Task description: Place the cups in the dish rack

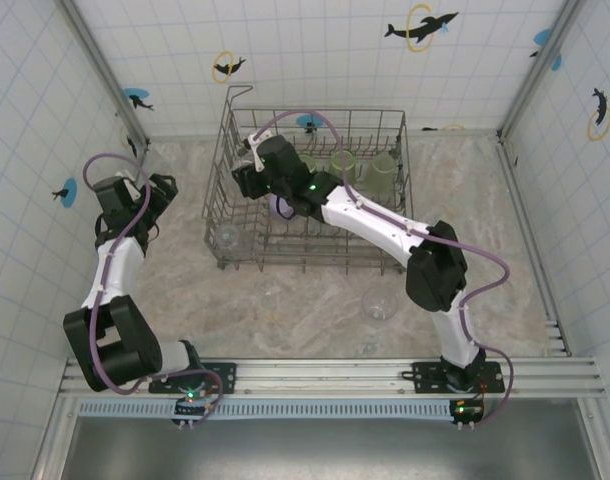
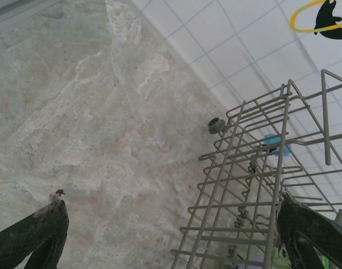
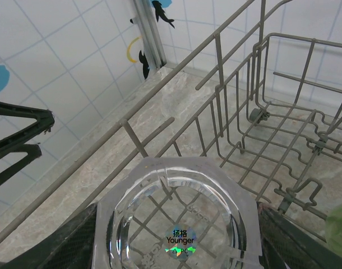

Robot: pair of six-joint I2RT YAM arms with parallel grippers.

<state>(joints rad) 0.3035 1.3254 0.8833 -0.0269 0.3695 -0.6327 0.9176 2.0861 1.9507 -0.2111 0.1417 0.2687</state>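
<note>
Your table (image 1: 315, 300) carries the dish rack (image 1: 315, 245) toward its far side. Your right gripper (image 3: 179, 238) reaches into the rack's far-left corner and is closed on a clear glass (image 3: 176, 218), whose base faces the wrist camera. Your left gripper (image 2: 171, 241) hangs over the table just left of the rack, jaws wide apart, holding nothing. Three light-green tumblers (image 1: 343, 163) stand along the rack's far row. A second glass (image 1: 379, 304) sits on the table beside the rack's near-right corner.
</note>
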